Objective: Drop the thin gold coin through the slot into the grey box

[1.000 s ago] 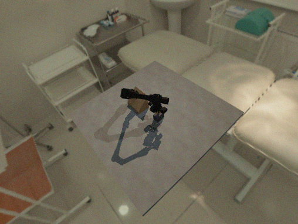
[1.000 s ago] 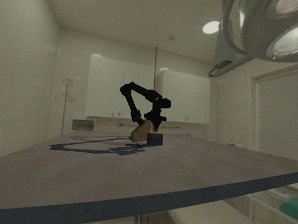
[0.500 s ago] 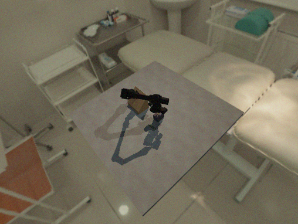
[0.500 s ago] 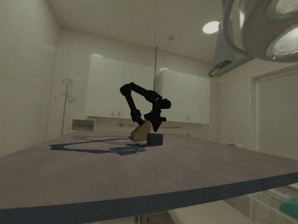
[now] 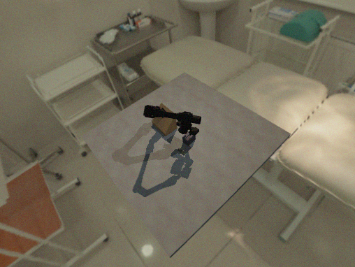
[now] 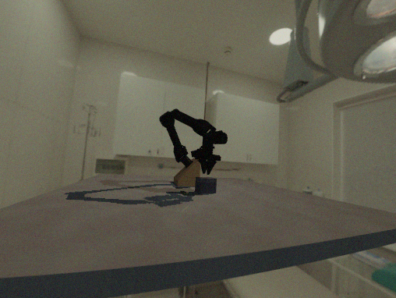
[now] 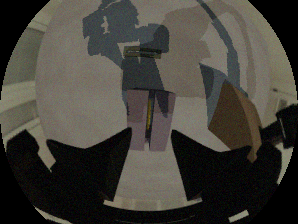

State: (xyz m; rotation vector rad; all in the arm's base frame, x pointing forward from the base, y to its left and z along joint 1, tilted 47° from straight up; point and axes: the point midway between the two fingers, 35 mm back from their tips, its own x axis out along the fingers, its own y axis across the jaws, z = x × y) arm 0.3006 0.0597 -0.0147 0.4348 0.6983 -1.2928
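My gripper (image 5: 189,133) (image 6: 206,167) (image 7: 152,132) is open and hangs just above the grey box (image 5: 189,139) (image 6: 205,186) (image 7: 136,117). In the wrist view a thin gold sliver, the coin (image 7: 152,113), stands edge-on in the dark slot of the box lid, between my spread fingers and touching neither. The coin does not show in the top and exterior views. The dark-green holder (image 5: 181,152) (image 7: 144,52) lies on the table a little beyond the box, with no coin standing in it.
The arm's tan wedge-shaped base (image 5: 163,124) (image 6: 188,175) (image 7: 233,123) stands right beside the box. Both stand on a grey table (image 5: 227,150) (image 6: 234,226). Padded beds and wire trolleys surround the table, off its edges.
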